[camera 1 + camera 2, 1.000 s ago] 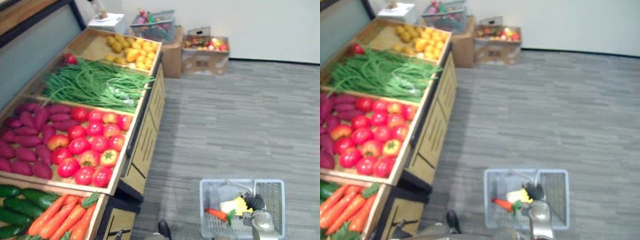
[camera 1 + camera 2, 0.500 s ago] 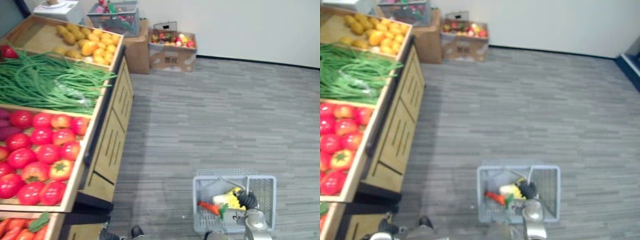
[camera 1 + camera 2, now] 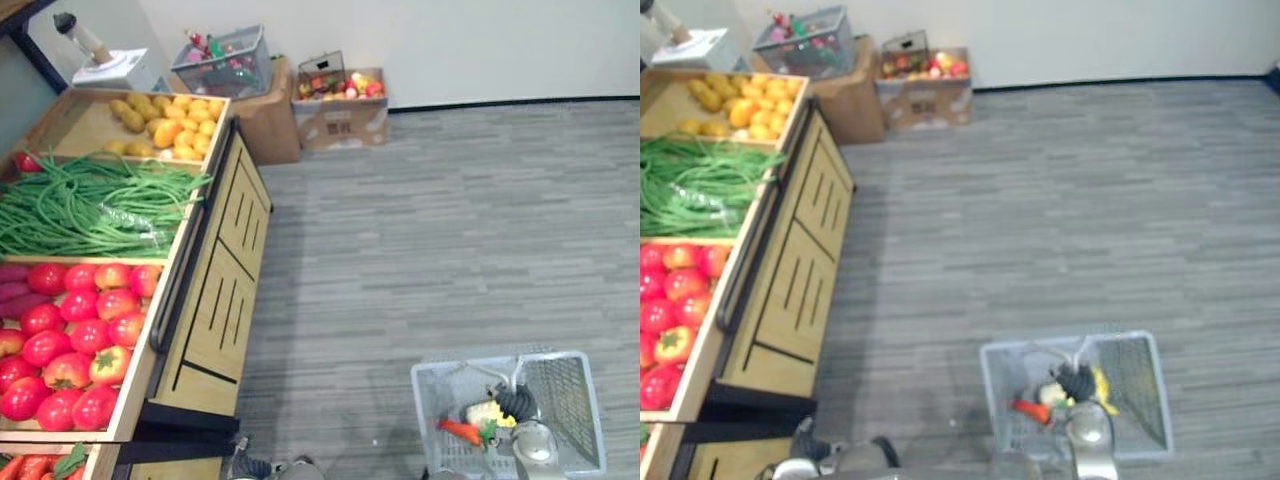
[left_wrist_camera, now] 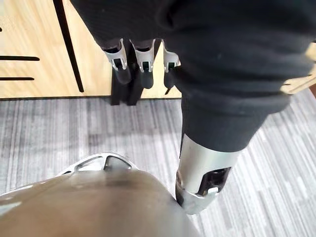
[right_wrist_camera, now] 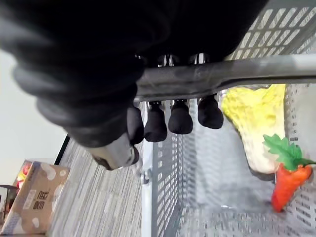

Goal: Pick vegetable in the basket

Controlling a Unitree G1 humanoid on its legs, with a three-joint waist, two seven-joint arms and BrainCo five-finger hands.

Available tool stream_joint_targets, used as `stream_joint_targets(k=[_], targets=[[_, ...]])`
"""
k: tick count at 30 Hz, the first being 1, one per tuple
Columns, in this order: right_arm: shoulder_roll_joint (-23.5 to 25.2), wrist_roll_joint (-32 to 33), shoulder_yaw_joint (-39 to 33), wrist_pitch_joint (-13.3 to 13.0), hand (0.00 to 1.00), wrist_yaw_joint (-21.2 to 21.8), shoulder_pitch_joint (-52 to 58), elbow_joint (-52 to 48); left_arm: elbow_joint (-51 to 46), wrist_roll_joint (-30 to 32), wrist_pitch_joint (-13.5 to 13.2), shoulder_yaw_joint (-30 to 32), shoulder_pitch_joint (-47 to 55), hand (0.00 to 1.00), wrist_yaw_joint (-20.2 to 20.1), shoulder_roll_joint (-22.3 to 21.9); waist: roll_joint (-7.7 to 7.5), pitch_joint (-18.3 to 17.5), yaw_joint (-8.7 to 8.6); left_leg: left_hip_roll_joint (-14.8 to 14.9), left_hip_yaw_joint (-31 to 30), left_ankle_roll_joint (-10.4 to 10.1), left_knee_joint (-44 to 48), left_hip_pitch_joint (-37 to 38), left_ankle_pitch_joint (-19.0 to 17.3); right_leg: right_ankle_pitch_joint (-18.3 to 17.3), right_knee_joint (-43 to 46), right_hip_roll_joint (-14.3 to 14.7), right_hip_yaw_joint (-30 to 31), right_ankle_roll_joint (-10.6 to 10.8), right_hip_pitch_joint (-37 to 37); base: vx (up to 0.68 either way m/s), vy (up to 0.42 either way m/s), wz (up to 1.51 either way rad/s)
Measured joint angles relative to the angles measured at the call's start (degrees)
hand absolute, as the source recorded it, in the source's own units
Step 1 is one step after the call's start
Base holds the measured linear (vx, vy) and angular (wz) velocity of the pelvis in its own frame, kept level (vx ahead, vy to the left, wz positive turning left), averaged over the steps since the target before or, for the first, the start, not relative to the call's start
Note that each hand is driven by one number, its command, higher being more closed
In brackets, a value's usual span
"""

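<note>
The right hand (image 5: 180, 120) has its fingers curled round the metal handle (image 5: 237, 74) of the grey wire basket (image 3: 572, 400), in which a carrot (image 3: 460, 431) lies just beside a pale yellow leafy vegetable (image 5: 253, 123). The left hand (image 4: 143, 55) hangs with fingers relaxed and empty by the wooden produce stand (image 3: 215, 300). The stand holds tomatoes (image 3: 70, 320), then green beans (image 3: 90, 205), then yellow produce (image 3: 165, 115), with a cardboard box (image 3: 340, 105) at the far wall.
</note>
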Motion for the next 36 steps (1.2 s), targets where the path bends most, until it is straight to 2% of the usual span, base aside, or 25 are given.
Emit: stream_joint_targets(k=[2, 4, 7, 10, 11, 12, 13, 14, 16, 18, 21, 26, 30, 34, 36], targets=[[0.17, -0.09, -0.12, 0.00, 1.00, -0.01, 0.30, 0.00, 0.18, 0.02, 0.18, 0.05, 0.02, 0.00, 0.08, -0.03, -0.13, -0.14, 0.80, -2.03, -0.03, 0.04, -3.88, 1.57, 0.03, 1.32, -1.96, -0.56, 0.53, 0.77, 0.22, 0.02, 0.137, -0.10], [0.30, -0.12, -0.11, -0.02, 1.00, -0.01, 0.37, 0.04, 0.39, 0.09, 0.90, -0.10, 0.02, 0.00, 0.41, -0.13, 0.05, -0.25, 0.89, -3.20, -0.36, 0.10, -6.19, 2.18, 0.08, 2.06, -3.01, -0.86, 0.42, 1.21, 0.40, -0.02, 0.084, 0.00], [0.36, -0.12, -0.11, -0.01, 1.00, -0.01, 0.74, 0.12, 0.40, 0.35, 1.27, -0.37, 0.03, 0.00, 0.47, -0.09, 0.12, -0.28, 0.35, -3.43, -2.20, 0.10, -6.45, 2.14, 0.08, 2.11, -3.01, -0.98, -0.63, 1.28, 1.00, -0.04, 0.026, 0.20], [0.35, -0.12, -0.23, -0.02, 1.00, -0.01, 0.88, 0.36, 0.65, 0.55, 1.36, -1.21, 0.25, 0.00, 0.53, -0.43, 0.90, -0.83, 0.40, -3.68, -3.18, 0.47, -9.46, 3.25, 0.34, 1.58, -0.80, -0.91, -1.08, 0.87, -0.15, -0.06, 0.037, 0.03], [0.53, -0.14, -0.14, -0.09, 1.00, -0.01, -0.19, 0.36, 0.84, 0.62, 1.38, -1.19, 0.10, 0.00, 0.54, -0.34, 0.08, -0.43, 0.53, -4.64, -3.32, 0.85, -10.72, 3.38, 0.08, -0.75, 4.65, -2.68, -0.62, 1.33, -3.11, -0.09, 0.073, -0.07], [0.56, -0.15, -0.13, -0.10, 1.00, 0.00, -0.41, 0.38, 0.84, 0.61, 1.43, -1.22, 0.08, 0.00, 0.58, -0.28, 0.04, -0.41, 0.52, -5.00, -3.34, 0.99, -11.10, 3.46, -0.23, -1.54, 7.49, -3.64, -0.36, 1.43, -4.34, -0.19, 0.125, 0.03], [2.57, -2.20, 0.02, -0.11, 1.00, 0.00, -1.04, 2.34, 0.80, 0.20, 1.68, -2.26, 0.58, 0.00, 1.07, 1.13, -1.37, -1.29, 1.03, -6.82, -4.28, 1.52, -13.26, 5.49, 0.51, -1.80, 13.93, -5.95, 2.76, 1.37, -6.56, -0.15, 0.067, 0.18], [2.67, -2.20, 0.02, -0.10, 1.00, 0.00, -1.25, 2.62, 0.75, -0.36, 1.63, -2.17, 0.38, 0.00, 1.17, 1.72, -2.53, -1.34, 1.03, -7.30, -4.77, 1.81, -14.07, 4.61, 0.97, -1.80, 10.50, -5.89, 2.53, 1.38, -5.66, -0.14, 0.052, 0.17], [2.71, -2.20, -0.01, -0.05, 1.00, 0.00, -1.41, 2.79, 0.89, -0.64, 1.76, -2.01, 0.50, 0.00, 1.50, 1.84, -2.99, -1.32, 1.14, -8.12, -4.99, 2.27, -14.09, 3.67, 1.44, -1.36, 8.41, -5.91, 2.63, 2.10, -5.42, -0.06, 0.012, 0.12], [2.75, -2.06, -0.32, -0.06, 1.00, -0.02, -0.98, 4.40, 0.91, -0.77, 1.87, -1.71, 0.78, 0.00, 1.83, 1.64, -2.86, -1.43, 1.00, -8.47, -6.49, 2.84, -14.12, 4.08, 1.85, -0.62, 4.94, -5.51, 1.86, 3.27, -2.73, -0.04, 0.017, 0.29], [3.65, -1.49, -1.52, 0.15, 1.00, -0.02, -0.57, 7.31, 0.93, -2.69, 1.55, -0.02, 0.56, 0.00, 1.51, 1.07, -2.69, -2.16, 1.09, -8.15, -9.13, 2.54, -14.14, 3.54, 1.85, 0.60, -1.21, -3.60, -0.36, 3.12, 1.26, 0.00, -0.043, 0.44], [4.42, -0.95, -2.77, 0.14, 1.00, 0.03, -1.65, 9.40, 2.82, -3.12, 1.52, 0.13, 0.77, 0.00, 0.23, 1.12, -2.65, -2.27, 1.31, -7.79, -9.75, 2.82, -14.14, 2.81, 2.36, 0.47, -1.31, -2.88, -0.72, 2.79, 1.21, 0.05, -0.059, 0.09], [4.67, 3.20, -5.42, 0.01, 1.00, 0.08, -1.45, 11.84, 3.24, -3.18, 1.29, 0.20, 0.57, 0.00, -0.70, 1.26, -2.75, -2.36, 1.23, -7.84, -9.71, 2.78, -14.12, 3.87, 2.34, 0.55, -1.75, -2.73, -0.63, 2.92, 2.39, 0.08, -0.044, -0.01], [5.11, 10.43, -11.57, -0.89, 1.00, 0.52, -1.55, 19.59, 5.65, -7.63, 1.25, 2.38, 0.18, 0.00, -1.98, 1.01, -2.55, -2.94, 1.04, -7.84, -9.49, 2.70, -14.08, 4.54, 2.28, 0.48, -2.83, -2.52, -0.59, 2.79, 3.46, 0.05, -0.045, -0.03], [5.14, 11.62, -12.76, -0.90, 1.00, 0.84, -1.48, 22.45, 6.10, -7.85, 1.21, 2.88, 0.16, 0.00, -2.22, 0.99, -2.54, -2.94, 0.99, -7.85, -9.44, 2.65, -14.08, 5.26, 2.25, 0.47, -3.05, -2.50, -0.58, 2.78, 4.23, 0.02, -0.027, -0.03]])
